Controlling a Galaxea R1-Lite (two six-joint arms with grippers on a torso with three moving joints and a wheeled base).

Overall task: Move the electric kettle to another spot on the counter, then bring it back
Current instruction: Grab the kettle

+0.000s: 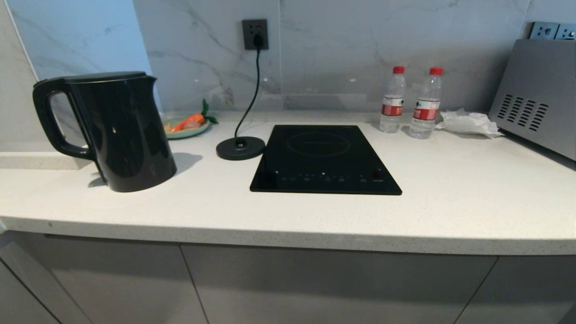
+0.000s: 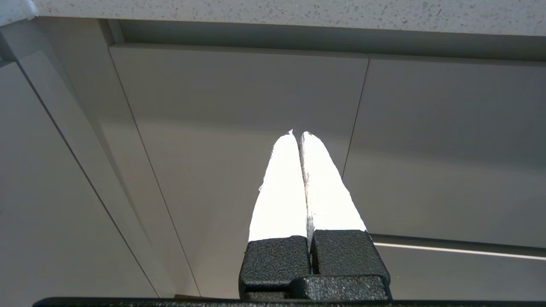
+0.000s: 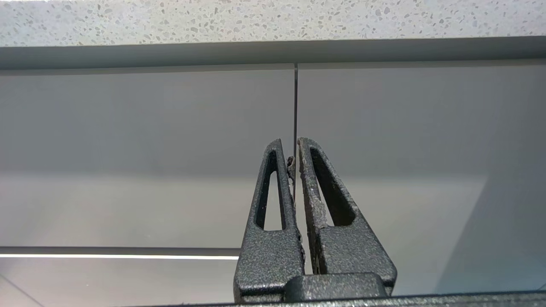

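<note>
Kettle (image 1: 119, 130) stands on the tabletop (image 1: 450, 202) left of the hob (image 1: 324, 159); left gripper (image 2: 297, 133) and right gripper (image 3: 288, 140) hang below, jaws closed, empty.

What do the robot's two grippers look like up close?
The left gripper has two tapered fingers with glaring white faces on rough black blocks. The right gripper has two tapered, rough-textured black fingers, each with a long slot cut through it. No cables or markings show.

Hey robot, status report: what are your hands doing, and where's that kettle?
Left gripper and right gripper shut, empty, parked below counter. Electric kettle upright, off its base. Nothing blocking.
</note>
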